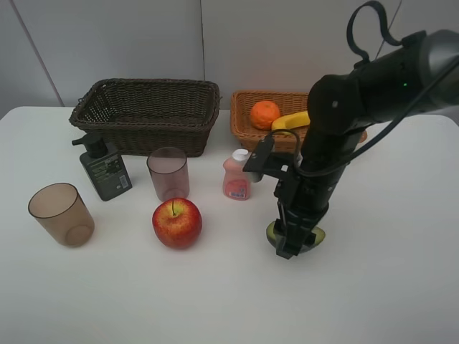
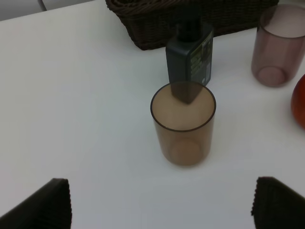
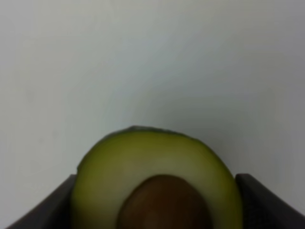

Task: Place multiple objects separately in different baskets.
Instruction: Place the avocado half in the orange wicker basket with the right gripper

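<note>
Right of the red apple (image 1: 176, 223): halved avocado (image 3: 143, 157), cut face up held just above the counter (image 1: 387, 287).
Right gripper (image 1: 290, 244): jaws clamped on the avocado's sides.
Left gripper (image 2: 159, 210): jaws wide apart, facing the cup (image 2: 183, 124) left of the apple.
Just behind the apple: second cup (image 1: 168, 173), pump bottle (image 1: 105, 168), pink bottle (image 1: 237, 177).
Farther behind the apple: dark basket (image 1: 147, 107); light basket (image 1: 244, 122) holding orange (image 1: 265, 114) and banana (image 1: 290, 120).

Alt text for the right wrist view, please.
A halved green avocado with a brown pit, seen close up, is gripped between the two dark fingers of the right gripper above a plain white table.
</note>
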